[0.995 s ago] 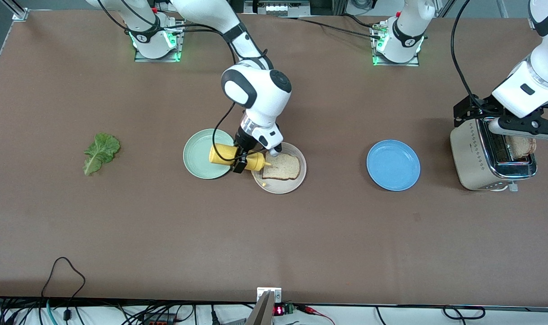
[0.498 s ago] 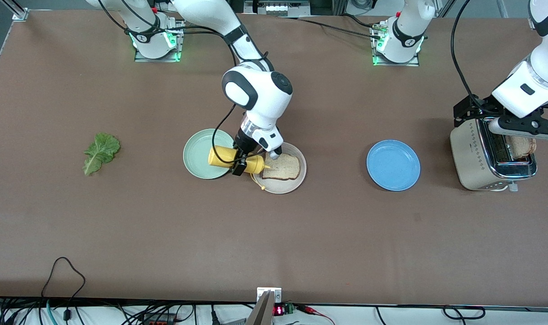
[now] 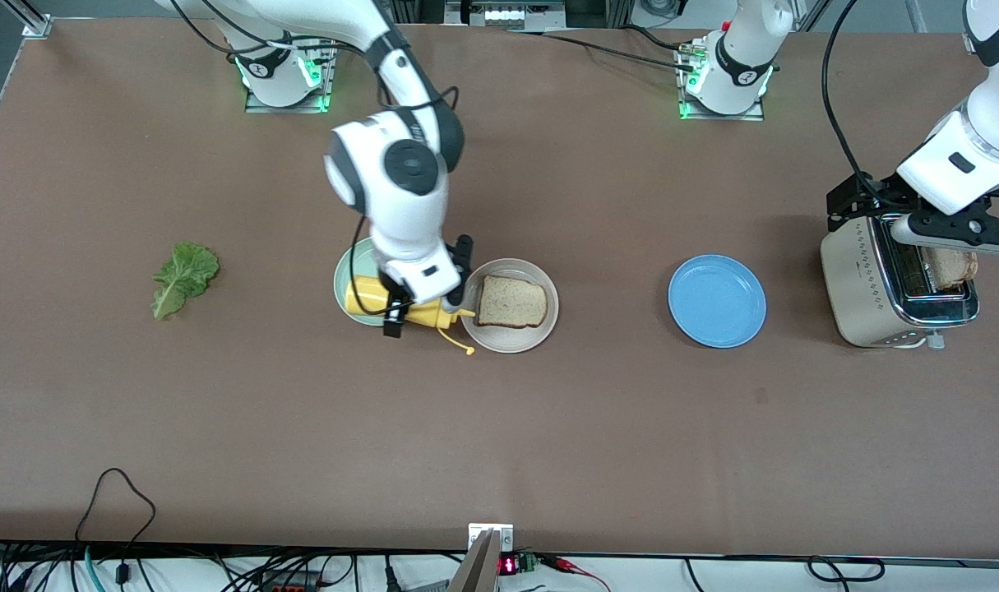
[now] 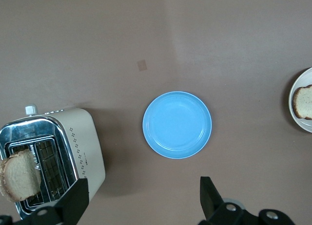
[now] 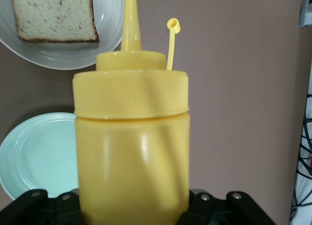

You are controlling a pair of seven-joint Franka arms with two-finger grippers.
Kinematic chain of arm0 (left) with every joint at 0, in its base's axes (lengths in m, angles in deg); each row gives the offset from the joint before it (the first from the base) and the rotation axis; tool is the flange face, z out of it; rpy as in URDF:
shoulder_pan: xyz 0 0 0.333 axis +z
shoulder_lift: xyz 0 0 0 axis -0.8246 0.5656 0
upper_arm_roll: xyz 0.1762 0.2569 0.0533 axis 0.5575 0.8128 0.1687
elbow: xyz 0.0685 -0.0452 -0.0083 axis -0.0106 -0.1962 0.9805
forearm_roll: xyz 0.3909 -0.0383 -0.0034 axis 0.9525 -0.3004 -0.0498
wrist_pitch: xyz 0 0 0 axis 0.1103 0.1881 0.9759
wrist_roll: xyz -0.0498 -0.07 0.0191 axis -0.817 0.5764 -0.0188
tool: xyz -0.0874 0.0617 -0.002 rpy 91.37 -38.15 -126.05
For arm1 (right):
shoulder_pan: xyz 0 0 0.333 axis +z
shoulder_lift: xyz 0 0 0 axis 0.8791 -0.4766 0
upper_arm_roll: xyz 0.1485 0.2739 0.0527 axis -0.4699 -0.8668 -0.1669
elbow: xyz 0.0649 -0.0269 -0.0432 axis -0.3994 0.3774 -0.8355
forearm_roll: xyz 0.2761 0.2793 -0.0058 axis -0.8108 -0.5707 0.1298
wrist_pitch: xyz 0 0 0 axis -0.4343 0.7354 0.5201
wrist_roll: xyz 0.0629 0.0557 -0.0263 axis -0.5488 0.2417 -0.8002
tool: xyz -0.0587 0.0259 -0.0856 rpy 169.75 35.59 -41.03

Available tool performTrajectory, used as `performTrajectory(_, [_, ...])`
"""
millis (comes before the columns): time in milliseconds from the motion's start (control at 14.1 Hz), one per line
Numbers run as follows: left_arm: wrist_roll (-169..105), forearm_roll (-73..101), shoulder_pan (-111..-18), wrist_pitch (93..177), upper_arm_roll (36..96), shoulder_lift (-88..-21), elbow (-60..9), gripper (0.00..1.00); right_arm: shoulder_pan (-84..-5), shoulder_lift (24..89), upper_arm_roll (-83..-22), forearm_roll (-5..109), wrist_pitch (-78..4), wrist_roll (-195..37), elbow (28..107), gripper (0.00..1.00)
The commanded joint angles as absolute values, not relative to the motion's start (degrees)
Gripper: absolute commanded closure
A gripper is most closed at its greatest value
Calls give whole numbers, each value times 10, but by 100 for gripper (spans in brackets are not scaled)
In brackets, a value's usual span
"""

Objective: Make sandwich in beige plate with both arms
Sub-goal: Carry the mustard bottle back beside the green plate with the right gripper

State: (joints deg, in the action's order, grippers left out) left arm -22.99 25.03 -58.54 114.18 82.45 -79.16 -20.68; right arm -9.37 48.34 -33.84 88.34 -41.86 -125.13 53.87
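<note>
Yellow ribbed-cap squeeze bottle [image 5: 131,152] clenched in right hand [image 3: 421,300], left hand [image 4: 141,205] released over toaster [image 3: 894,279].

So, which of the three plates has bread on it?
The beige plate, the middle one, holds one bread slice. The mint-green plate beside it and the blue plate, toward the left arm's end, carry no bread.

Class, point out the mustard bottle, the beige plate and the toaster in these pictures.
mustard bottle [image 5: 131,157], right wrist view, on its yellow body.
beige plate [image 3: 511,341], front view, on its bare rim.
toaster [image 3: 848,284], front view, on its beige side wall.
</note>
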Motion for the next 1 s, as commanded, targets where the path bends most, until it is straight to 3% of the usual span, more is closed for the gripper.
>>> performTrajectory(0, [-235, 245, -585, 1137, 826, -795, -205, 0, -144, 542, -350, 779, -413, -1362, 579, 84])
performTrajectory(426, [-235, 245, -585, 1137, 826, -795, -205, 0, -264, 625, -350, 517, -407, -1631, 694, 84])
performTrajectory(711, [-235, 246, -585, 1137, 826, -795, -205, 0, -344, 625, -350, 285, -382, -1850, 786, 84])
performTrajectory(924, [-235, 246, -585, 1137, 826, -795, -205, 0, -406, 592, -350, 200, -307, -1963, 808, 84])
